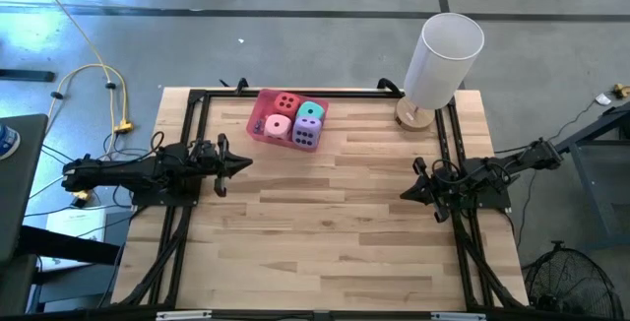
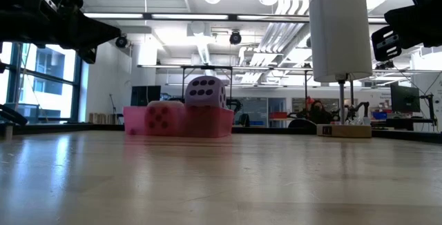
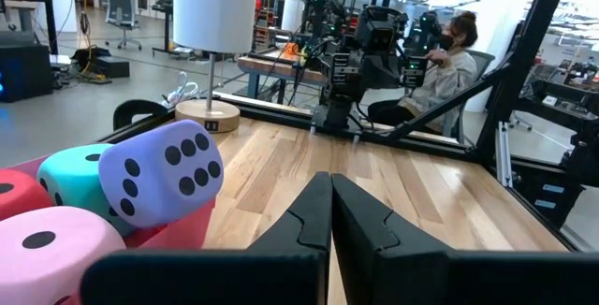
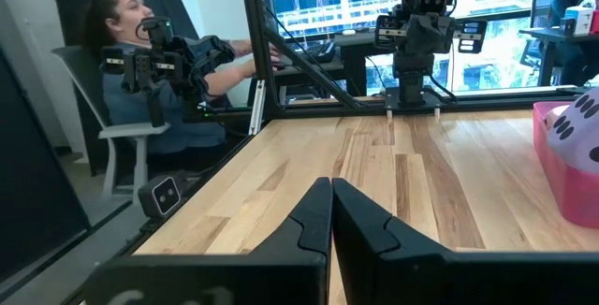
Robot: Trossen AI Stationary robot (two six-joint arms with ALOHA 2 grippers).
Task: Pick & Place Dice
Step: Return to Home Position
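**Item: dice, large, soft, four.**
- All sit in the pink bin (image 1: 256, 124), two by two.
- The red die (image 1: 286, 101) and teal die (image 1: 312, 112) are on the far side.
- The pink die (image 1: 279, 125) and purple die (image 1: 306, 134) are on the near side. The purple one is tilted and stands highest above the rim.
- Small dice can be made out at the bin's left end, and none lie loose on the counter (image 1: 325, 232).

**Location.** The bin is on the far part of the counter, left of centre. Its outline is oblong, with the long axis running roughly left to right.

**Left gripper (image 1: 244, 162).** It is raised at the counter's left edge, pointing inward. The fingers are pressed together with nothing between them. The bin lies ahead of these tips and off toward the far edge. This arm is the nearer of the two.

**Right gripper (image 1: 406, 194).** It is at the right edge, pointing inward, well apart from the bin. Its fingers are likewise closed and empty.

**Surroundings.** A white table lamp (image 1: 443, 60) on a wooden base stands at the far right corner. A seated person (image 3: 449, 62) is beyond the counter.

**Status, judged.** Sorting appears finished. Neither arm needs to reach, only to settle.
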